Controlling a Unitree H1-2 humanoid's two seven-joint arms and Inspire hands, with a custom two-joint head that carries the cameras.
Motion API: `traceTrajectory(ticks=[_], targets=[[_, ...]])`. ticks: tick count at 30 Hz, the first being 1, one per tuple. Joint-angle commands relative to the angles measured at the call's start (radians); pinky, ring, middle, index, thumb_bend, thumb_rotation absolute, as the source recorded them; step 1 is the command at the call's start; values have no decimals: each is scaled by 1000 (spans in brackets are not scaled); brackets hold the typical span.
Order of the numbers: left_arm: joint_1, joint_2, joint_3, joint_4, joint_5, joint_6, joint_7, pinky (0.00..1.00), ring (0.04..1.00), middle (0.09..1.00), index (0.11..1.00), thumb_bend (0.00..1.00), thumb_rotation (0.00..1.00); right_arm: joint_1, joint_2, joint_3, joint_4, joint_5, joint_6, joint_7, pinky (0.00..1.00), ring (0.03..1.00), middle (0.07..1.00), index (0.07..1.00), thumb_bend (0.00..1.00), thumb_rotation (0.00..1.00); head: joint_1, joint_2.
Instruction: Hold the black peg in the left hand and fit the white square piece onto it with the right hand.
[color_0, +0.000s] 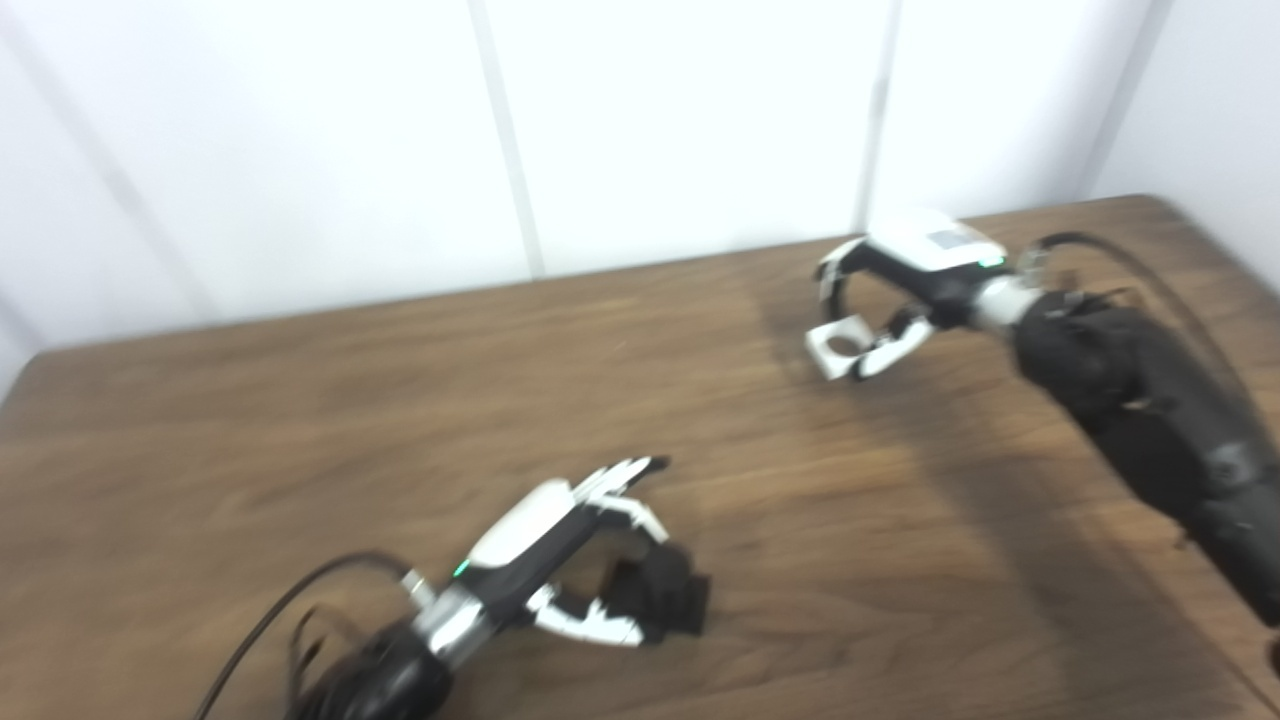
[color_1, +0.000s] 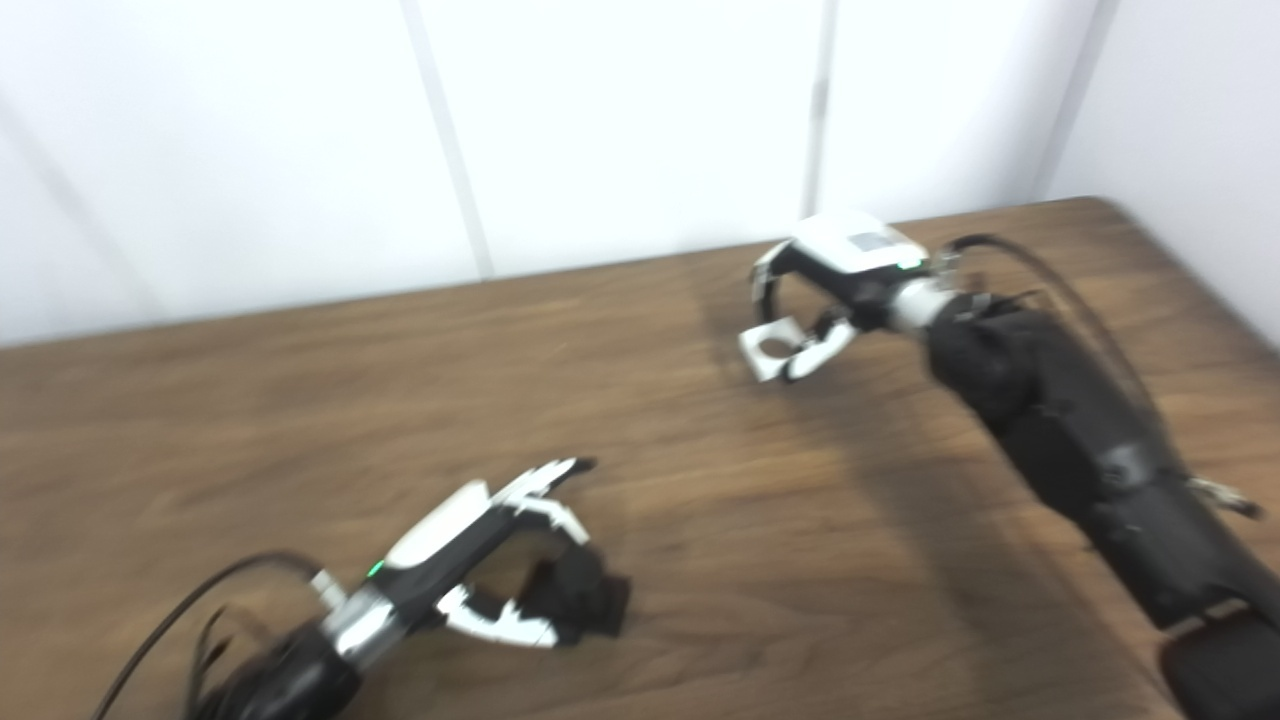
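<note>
The left hand (color_0: 560, 545) is curling its fingers (color_0: 600, 625) around the black peg (color_0: 665, 595) near the front edge of the bench (color_0: 300, 420) (blur softens the grip, apparently closed). The right hand (color_0: 900, 290) is pinching the white square piece (color_0: 838, 347) towards the far right corner.

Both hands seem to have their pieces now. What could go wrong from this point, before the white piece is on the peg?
1. The left hand closes on the black peg only near its fingertips, low at the table; the peg may twist or slip when lifted.
2. The right hand pinches the white square piece at one edge, so it could rotate and misalign its hole.
3. The hands are far apart, leaving a long approach to align.
</note>
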Motion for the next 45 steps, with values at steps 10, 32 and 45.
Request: traceTrajectory(ticks=[10,32,45], targets=[[-29,-34,-39,82,103,31,4,1000,1000,1000,492,520,79,-35,-41,-57,-49,60,-145,1,681,805,782,484,519,133,117,8],[-37,-35,-35,94,96,39,13,1000,1000,1000,491,520,80,13,-2,-77,-378,203,-96,165,694,805,781,483,518,132,101,13],[-37,-37,-33,86,94,47,11,1000,1000,1000,491,520,78,30,34,-71,-563,267,-4,276,705,817,784,482,518,135,88,17]])
